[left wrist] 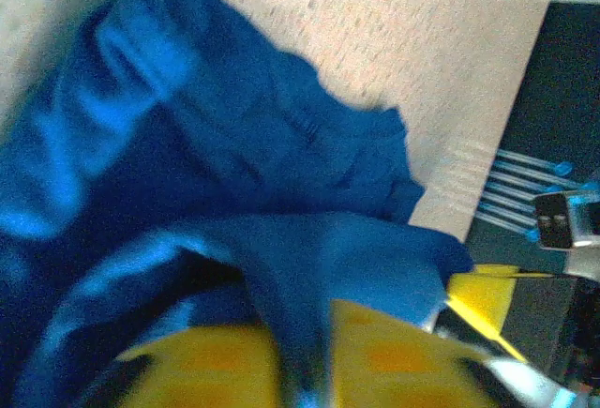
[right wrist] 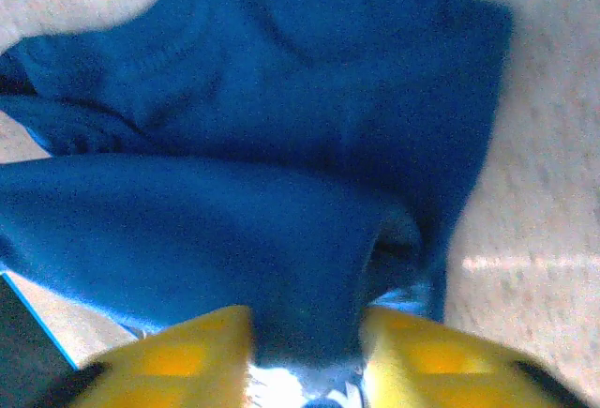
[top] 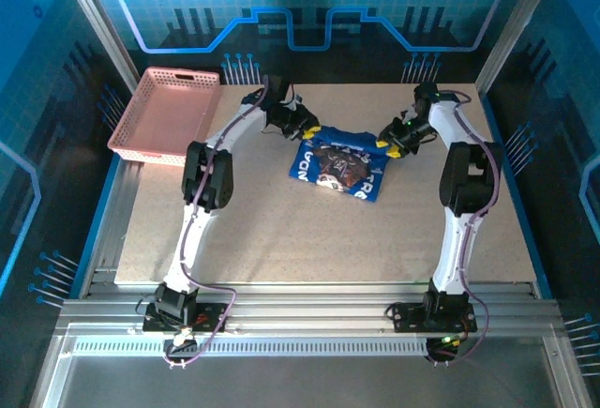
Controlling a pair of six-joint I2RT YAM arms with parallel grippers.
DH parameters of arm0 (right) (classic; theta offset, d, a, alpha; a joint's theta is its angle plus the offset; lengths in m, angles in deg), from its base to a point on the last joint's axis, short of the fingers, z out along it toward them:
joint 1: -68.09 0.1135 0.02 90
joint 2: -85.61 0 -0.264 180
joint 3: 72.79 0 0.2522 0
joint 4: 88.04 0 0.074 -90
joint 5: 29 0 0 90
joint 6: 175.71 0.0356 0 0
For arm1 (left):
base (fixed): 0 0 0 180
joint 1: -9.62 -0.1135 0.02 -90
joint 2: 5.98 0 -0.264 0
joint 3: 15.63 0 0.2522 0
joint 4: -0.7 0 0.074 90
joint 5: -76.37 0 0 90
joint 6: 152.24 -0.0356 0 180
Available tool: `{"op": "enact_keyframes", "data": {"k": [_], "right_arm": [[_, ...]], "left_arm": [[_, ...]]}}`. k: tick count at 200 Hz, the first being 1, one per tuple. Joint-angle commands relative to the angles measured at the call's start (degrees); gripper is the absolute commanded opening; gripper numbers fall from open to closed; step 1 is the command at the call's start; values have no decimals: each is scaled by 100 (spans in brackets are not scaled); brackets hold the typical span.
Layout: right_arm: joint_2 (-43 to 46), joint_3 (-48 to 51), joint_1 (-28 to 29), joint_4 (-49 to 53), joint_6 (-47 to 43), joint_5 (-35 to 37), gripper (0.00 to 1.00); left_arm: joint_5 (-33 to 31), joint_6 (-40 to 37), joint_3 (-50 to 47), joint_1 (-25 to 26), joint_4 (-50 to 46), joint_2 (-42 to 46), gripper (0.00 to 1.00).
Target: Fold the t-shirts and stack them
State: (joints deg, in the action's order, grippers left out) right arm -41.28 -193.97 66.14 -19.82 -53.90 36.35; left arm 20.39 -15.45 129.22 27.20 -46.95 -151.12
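So the tabletop [top: 281,239] is carrying a pink basket [top: 127,131] at its far-left corner, well apart from the blue t-shirt [top: 342,169] lying toward the back. Left fingers [left wrist: 197,361] are pinching a fold of it. Right fingers [right wrist: 187,361] are sitting part-open around bunched cloth, grip unclear. The print's lettering is looking partly readable.
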Motion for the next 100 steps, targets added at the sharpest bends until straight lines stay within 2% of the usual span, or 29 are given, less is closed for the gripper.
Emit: {"op": "enact_keyframes", "data": {"k": [1, 14, 25, 49, 70, 100], "right_arm": [[-336, -783, -204, -309, 284, -454, 54], [-254, -1098, -226, -449, 395, -581, 61], [-6, -1196, -197, -475, 350, -540, 66], [817, -698, -134, -505, 171, -396, 70], [1693, 263, -131, -495, 67, -195, 75], [2957, 2030, -104, -983, -131, -128, 82]], "left_arm": [[297, 588, 761, -130, 503, -303, 40], [333, 996, 944, -165, 998, -245, 56], [282, 1219, 974, -223, 1324, -46, 64], [141, 1180, 823, -414, 1419, 611, 69], [35, 872, 27, -639, 1357, 1423, 76], [-8, -180, -1127, -817, 713, 2404, 79]]}}
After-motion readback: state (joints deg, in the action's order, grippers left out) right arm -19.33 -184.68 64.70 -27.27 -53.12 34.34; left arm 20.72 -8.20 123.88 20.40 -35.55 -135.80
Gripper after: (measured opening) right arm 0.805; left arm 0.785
